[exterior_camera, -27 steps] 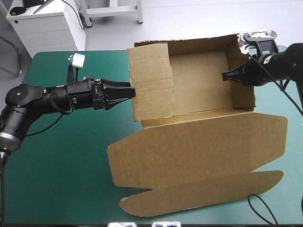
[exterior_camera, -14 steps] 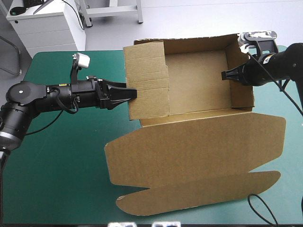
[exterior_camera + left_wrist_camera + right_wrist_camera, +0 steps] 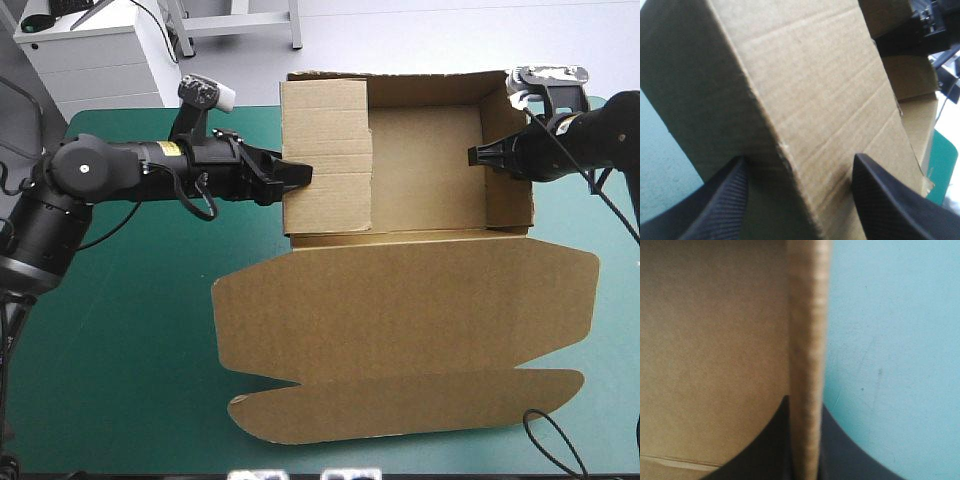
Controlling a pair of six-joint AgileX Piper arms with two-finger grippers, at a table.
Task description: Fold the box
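The brown box (image 3: 425,165) stands at the table's far side as an open tray, its walls raised. Its lid (image 3: 400,310) lies flat toward the near edge, ending in a long tuck flap (image 3: 400,405). My left gripper (image 3: 298,176) comes in from the left. Its fingers stand apart, astride the doubled left wall (image 3: 325,160). In the left wrist view that folded wall (image 3: 805,100) fills the space between the left gripper (image 3: 800,200) fingers. My right gripper (image 3: 478,157) is shut on the right wall (image 3: 508,150). The right gripper (image 3: 805,440) has that wall's edge (image 3: 807,340) pinched between its fingers.
The teal-green cover (image 3: 120,350) stretches left of the lid and under my left arm. The box's back wall (image 3: 420,85) stands about at the table's far edge. The tuck flap ends near the table's front edge.
My left arm has swung toward the far side and pushed right, bringing the left wall slightly more upright. The lid has slid a little left and farther back. The right gripper has kept its hold.
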